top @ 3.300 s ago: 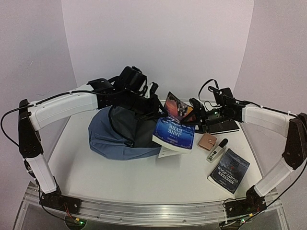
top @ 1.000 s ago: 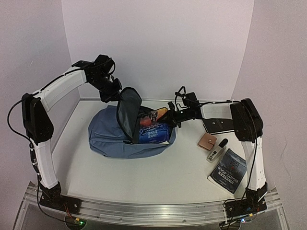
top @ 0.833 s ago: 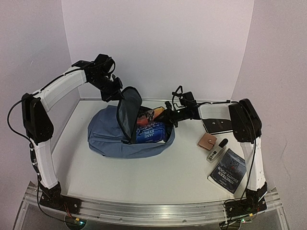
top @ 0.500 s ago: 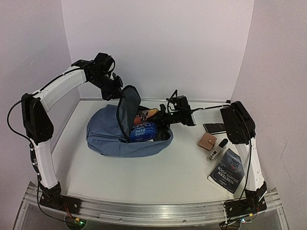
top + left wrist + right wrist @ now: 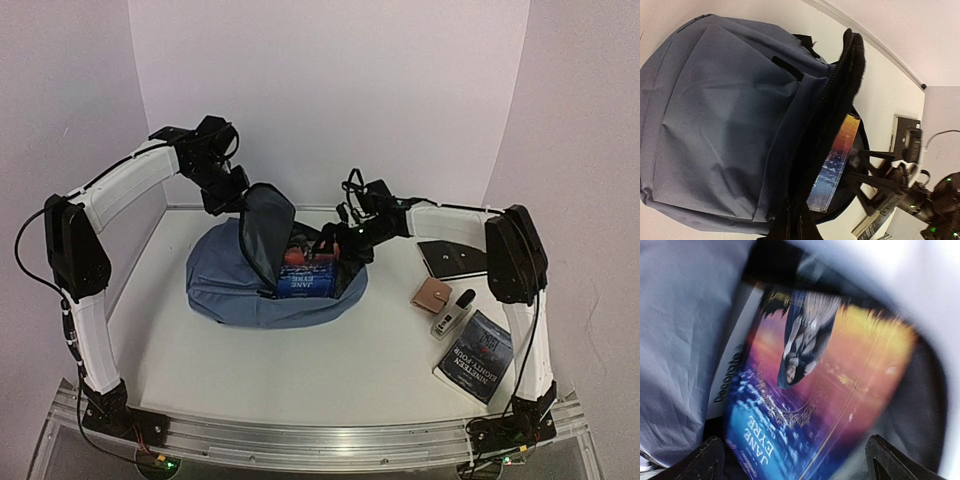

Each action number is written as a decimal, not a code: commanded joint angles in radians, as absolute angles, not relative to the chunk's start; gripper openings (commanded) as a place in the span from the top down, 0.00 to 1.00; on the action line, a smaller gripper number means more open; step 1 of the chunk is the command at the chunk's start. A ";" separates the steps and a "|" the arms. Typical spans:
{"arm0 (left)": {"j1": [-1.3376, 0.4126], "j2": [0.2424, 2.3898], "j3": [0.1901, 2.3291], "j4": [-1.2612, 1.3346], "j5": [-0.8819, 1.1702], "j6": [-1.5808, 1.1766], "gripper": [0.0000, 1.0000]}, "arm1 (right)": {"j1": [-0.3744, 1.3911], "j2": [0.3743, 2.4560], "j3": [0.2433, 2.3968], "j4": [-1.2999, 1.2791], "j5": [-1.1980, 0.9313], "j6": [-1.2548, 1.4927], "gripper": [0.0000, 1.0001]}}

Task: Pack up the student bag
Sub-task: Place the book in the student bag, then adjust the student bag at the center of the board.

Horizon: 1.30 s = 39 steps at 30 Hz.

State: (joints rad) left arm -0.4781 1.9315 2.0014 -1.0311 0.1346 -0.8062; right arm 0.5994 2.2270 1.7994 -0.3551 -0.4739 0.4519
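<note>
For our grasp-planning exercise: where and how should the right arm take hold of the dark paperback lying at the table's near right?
Probably from straight above, fingers astride the paperback across its long edges: it lies flat, cover up and skewed, so only edges offer purchase.

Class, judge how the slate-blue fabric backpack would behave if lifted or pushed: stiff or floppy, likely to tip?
Probably floppy: the slate-blue fabric backpack is creased and sags around the blue Jane Eyre paperback inside. Lifted by its dark-lined flap, it would likely droop. Pushed, it seems likelier to slide or bunch than tip, lying low and broad.
</note>
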 commanded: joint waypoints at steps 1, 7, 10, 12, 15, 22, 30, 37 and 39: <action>-0.454 1.844 1.957 -0.999 0.068 -0.823 1.00 | 0.582 2.136 1.856 -0.523 -0.298 0.226 0.02; -0.454 1.827 1.937 -0.962 0.111 -0.801 1.00 | 0.580 2.073 1.859 -0.534 -0.369 0.148 0.22; -0.455 1.818 1.920 -0.950 0.120 -0.797 1.00 | 0.580 2.120 1.899 -0.583 -0.335 0.105 0.34; -0.454 1.813 1.914 -0.948 0.124 -0.797 1.00 | 0.580 2.176 1.933 -0.612 -0.322 0.082 0.38; -0.454 1.809 1.916 -0.947 0.120 -0.796 1.00 | 0.564 2.235 1.968 -0.634 -0.314 0.072 0.42; -0.455 1.809 1.916 -0.942 0.118 -0.800 1.00 | 0.542 2.306 1.988 -0.660 -0.331 0.071 0.36; -0.455 1.809 1.896 -0.935 0.129 -0.807 1.00 | 0.535 2.344 2.002 -0.673 -0.347 0.086 0.66; -0.457 1.792 1.868 -0.907 0.162 -0.806 1.00 | 0.543 2.181 2.041 -0.670 -0.351 0.100 1.00; -0.459 1.786 1.861 -0.891 0.187 -0.795 1.00 | 0.554 2.131 2.035 -0.667 -0.291 0.081 1.00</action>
State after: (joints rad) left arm -0.4637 1.8699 1.8665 -0.9555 0.1535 -0.8105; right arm 0.5392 2.3184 1.9808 -0.6749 -0.3659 0.1044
